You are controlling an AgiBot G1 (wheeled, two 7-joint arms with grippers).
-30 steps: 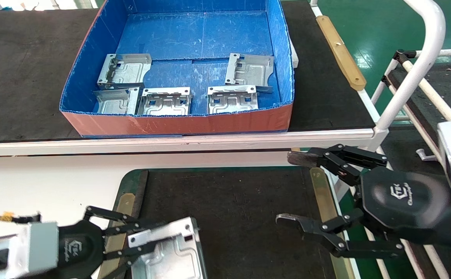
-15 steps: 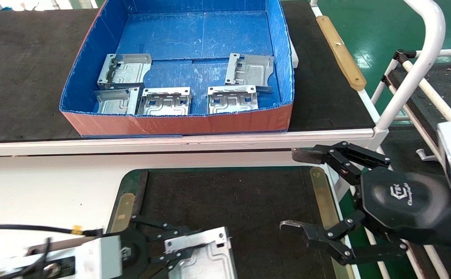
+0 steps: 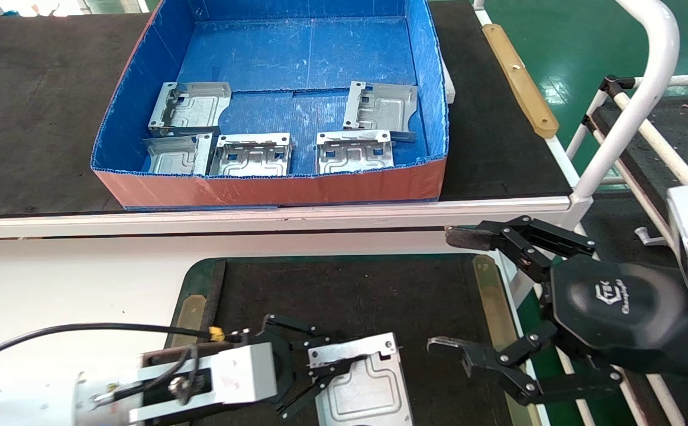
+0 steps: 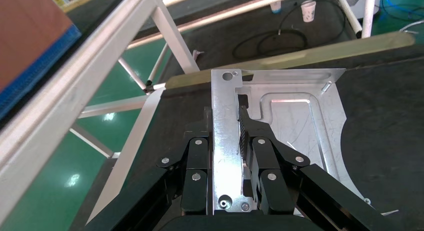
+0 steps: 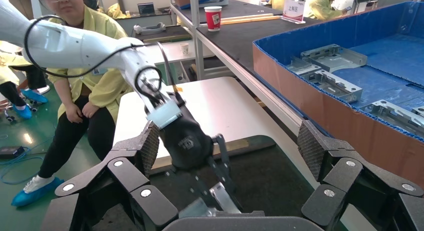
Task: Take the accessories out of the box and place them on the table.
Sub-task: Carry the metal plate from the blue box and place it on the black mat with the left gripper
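The blue box [image 3: 261, 190] with an orange-red front wall stands on the far bench and holds several silver accessories, such as the plates at its front right [image 3: 354, 152] and back left [image 3: 190, 106]. My left gripper [image 3: 327, 371] is shut on the bent edge of one plate [image 3: 362, 391], low over the table's dark mat [image 3: 379, 296] near its front edge. The left wrist view shows the fingers [image 4: 261, 156] clamped on that plate [image 4: 295, 126]. My right gripper [image 3: 449, 290] is open and empty over the mat's right edge; its pads [image 5: 312, 147] stand wide apart.
The box's bench has a black mat [image 3: 30, 106] and a white front rail [image 3: 261, 216]. Brass strips [image 3: 491, 296] run along the table mat's sides. A white tube frame [image 3: 633, 106] rises at the right. A person in yellow [image 5: 85, 66] sits beyond the table.
My left gripper has carried the plate rightward along the mat's near edge, from its left side toward the middle. The right gripper shifted slightly and opened fully.
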